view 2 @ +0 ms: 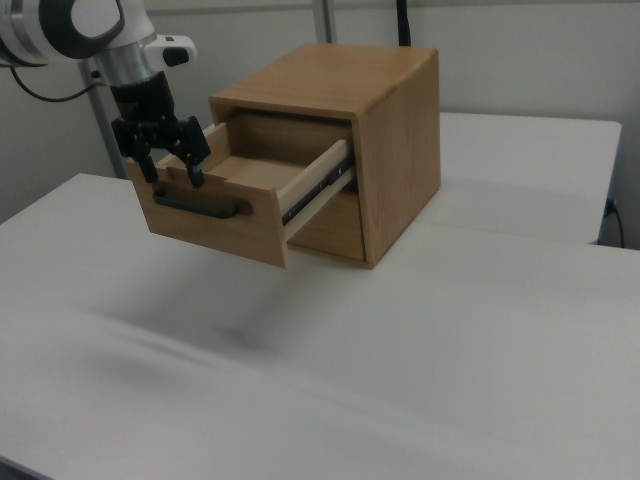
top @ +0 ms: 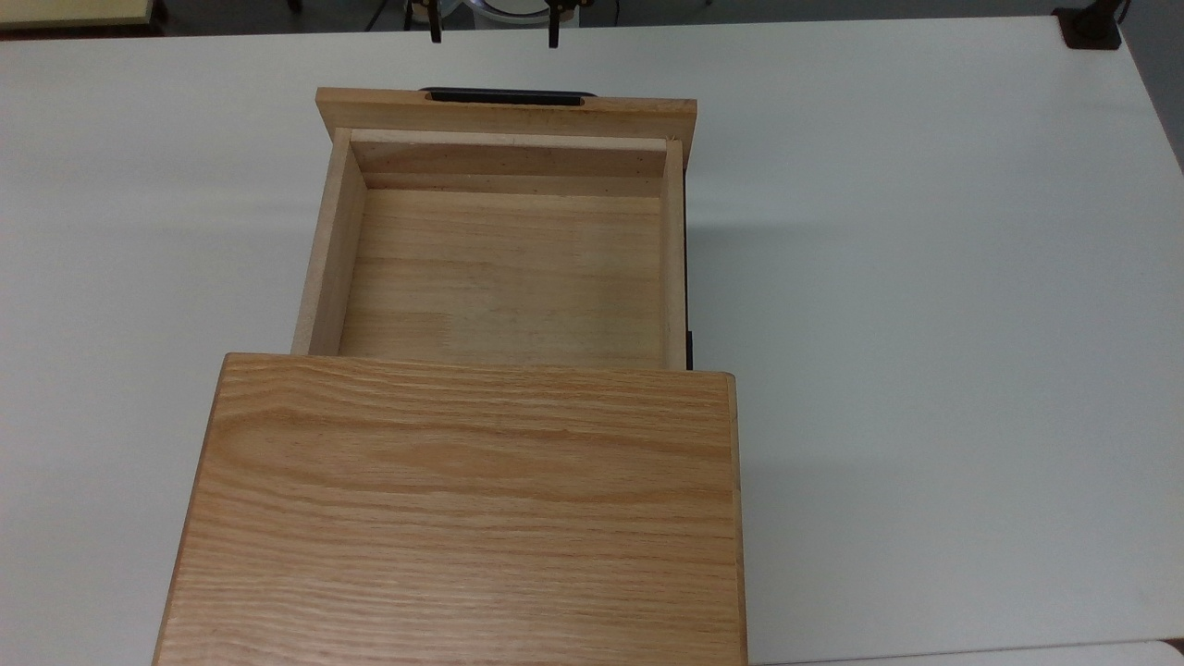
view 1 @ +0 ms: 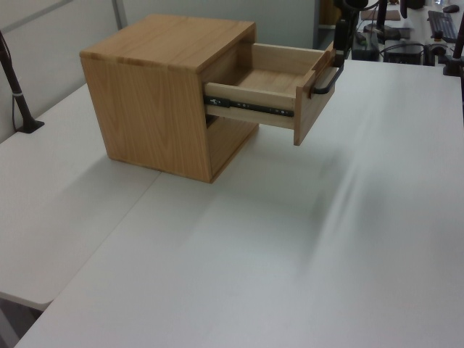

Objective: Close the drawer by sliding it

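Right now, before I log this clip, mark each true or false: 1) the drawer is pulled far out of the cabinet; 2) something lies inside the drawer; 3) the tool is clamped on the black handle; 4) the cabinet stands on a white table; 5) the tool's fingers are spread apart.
1) True: the drawer sticks well out of the cabinet, with its side rail showing in the left view.
2) False: its wooden floor is bare.
3) False: the tool hangs just above the front panel, over the handle, not around it.
4) True: it rests on the white table.
5) True: in the right view the two fingers stand apart.
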